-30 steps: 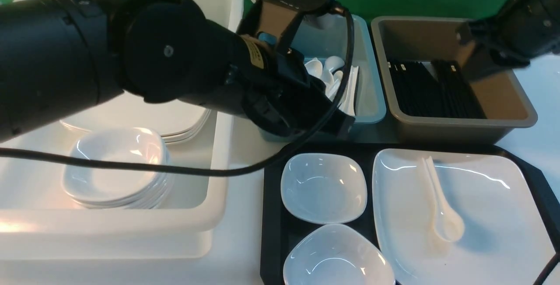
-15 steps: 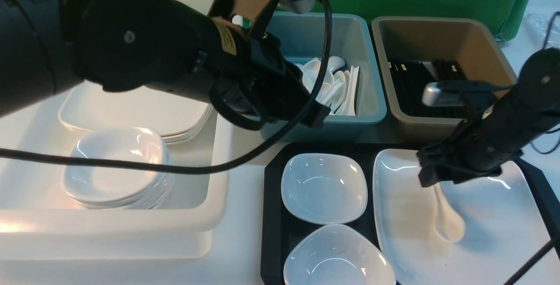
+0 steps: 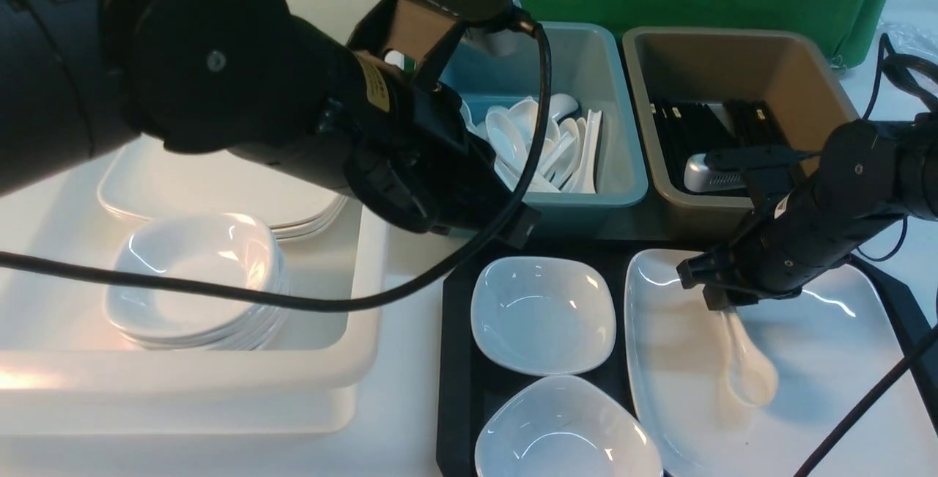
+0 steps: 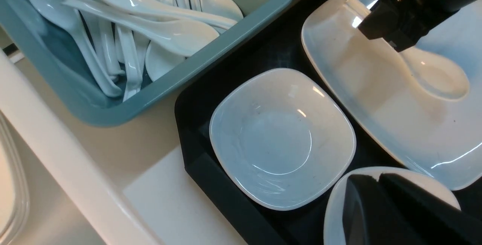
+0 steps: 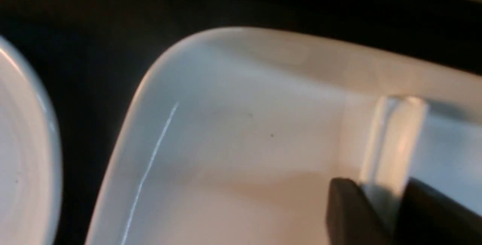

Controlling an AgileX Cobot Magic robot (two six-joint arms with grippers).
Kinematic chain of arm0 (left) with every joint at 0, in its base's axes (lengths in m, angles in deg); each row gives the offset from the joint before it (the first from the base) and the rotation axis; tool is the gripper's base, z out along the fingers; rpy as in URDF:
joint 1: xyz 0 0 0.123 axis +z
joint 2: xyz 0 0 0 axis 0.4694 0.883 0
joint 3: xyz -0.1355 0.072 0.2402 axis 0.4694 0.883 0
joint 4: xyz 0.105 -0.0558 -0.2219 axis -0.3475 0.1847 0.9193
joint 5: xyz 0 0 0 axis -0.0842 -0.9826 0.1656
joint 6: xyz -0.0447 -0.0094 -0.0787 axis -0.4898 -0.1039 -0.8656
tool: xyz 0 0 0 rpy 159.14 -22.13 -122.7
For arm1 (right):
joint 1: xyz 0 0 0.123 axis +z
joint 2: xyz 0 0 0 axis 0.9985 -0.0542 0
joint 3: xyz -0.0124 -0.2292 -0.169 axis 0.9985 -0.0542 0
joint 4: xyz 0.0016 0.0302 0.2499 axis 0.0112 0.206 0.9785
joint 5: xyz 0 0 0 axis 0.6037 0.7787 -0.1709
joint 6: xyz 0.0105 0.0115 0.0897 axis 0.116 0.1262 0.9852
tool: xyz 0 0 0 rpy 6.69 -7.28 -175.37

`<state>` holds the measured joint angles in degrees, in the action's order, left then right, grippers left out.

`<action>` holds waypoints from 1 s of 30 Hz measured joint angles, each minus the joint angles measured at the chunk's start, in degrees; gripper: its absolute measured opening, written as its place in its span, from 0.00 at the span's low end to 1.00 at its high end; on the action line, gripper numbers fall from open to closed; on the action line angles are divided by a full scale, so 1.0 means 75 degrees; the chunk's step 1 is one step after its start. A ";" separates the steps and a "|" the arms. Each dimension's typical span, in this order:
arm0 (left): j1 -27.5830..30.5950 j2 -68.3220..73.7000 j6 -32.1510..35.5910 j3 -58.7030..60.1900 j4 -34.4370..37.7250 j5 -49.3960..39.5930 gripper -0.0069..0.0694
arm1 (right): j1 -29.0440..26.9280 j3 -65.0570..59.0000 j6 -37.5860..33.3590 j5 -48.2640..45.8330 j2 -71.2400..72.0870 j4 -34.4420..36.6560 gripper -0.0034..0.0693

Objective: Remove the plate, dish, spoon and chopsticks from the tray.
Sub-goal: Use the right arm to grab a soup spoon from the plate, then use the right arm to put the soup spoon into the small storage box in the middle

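Note:
The white spoon point(image 3: 749, 368) lies in the big white plate point(image 3: 821, 418) on the right of the black tray point(image 3: 456, 360). My right gripper point(image 3: 717, 297) is down on the plate, closing on the spoon's handle point(image 5: 395, 139), which sits between both fingers. Two small white dishes point(image 3: 542, 313) point(image 3: 566, 433) rest on the tray's left half. My left gripper point(image 4: 378, 177) is shut and empty, hanging high near the teal bin's front edge. Black chopsticks point(image 3: 689, 141) lie in the brown bin point(image 3: 850, 111).
A teal bin point(image 3: 619, 169) with several white spoons stands behind the tray. A large white bin point(image 3: 366, 301) at the left holds stacked plates and dishes. My bulky left arm point(image 3: 242, 89) spans that bin, its cable point(image 3: 308, 301) drooping across it.
My right arm came from over the brown bin down onto the plate, and its jaws opened and are now closing round the spoon's handle. The left arm shifted slightly, staying shut.

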<state>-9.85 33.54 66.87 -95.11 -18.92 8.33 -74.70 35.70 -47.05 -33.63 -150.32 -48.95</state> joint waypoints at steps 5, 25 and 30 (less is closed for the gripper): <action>0.0000 0.0000 0.0000 0.0000 0.0000 0.0000 0.11 | 0.0000 0.0000 -0.0017 -0.0423 0.0134 0.0029 0.16; 0.0000 -0.0006 -0.0118 0.0000 0.0000 0.2146 0.11 | 0.0912 0.3155 -0.0603 0.1391 0.0869 0.1244 0.16; 0.0000 -0.0006 -0.0154 0.0000 0.0000 0.2538 0.11 | 0.0929 0.3761 -0.0381 0.2172 -0.0188 0.1260 0.18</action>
<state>-9.85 33.49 65.71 -95.11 -18.92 27.36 -67.73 63.91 -49.90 -17.34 -151.74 -39.50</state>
